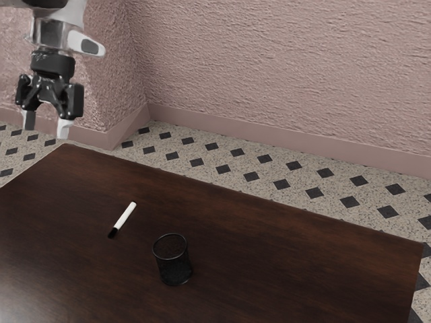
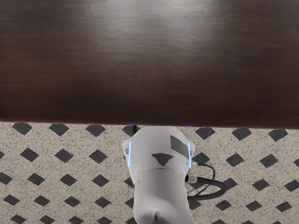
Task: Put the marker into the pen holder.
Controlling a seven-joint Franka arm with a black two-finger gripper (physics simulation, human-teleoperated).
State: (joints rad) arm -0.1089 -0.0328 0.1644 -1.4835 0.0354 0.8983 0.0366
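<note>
On the dark table (image 1: 303,269), nearest me, the black pen holder (image 1: 174,266) stands upright. Beyond it lies the white marker (image 1: 125,217), black end nearer me. Farther off, the gripper (image 1: 46,124) hangs high, its fingers spread apart.

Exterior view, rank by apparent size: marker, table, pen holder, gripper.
Largest to smallest, as they look there:
1. table
2. gripper
3. pen holder
4. marker

Dark brown table (image 1: 283,256), white-and-black marker (image 1: 124,217), black pen holder (image 1: 174,262), pink wall (image 1: 269,74).
</note>
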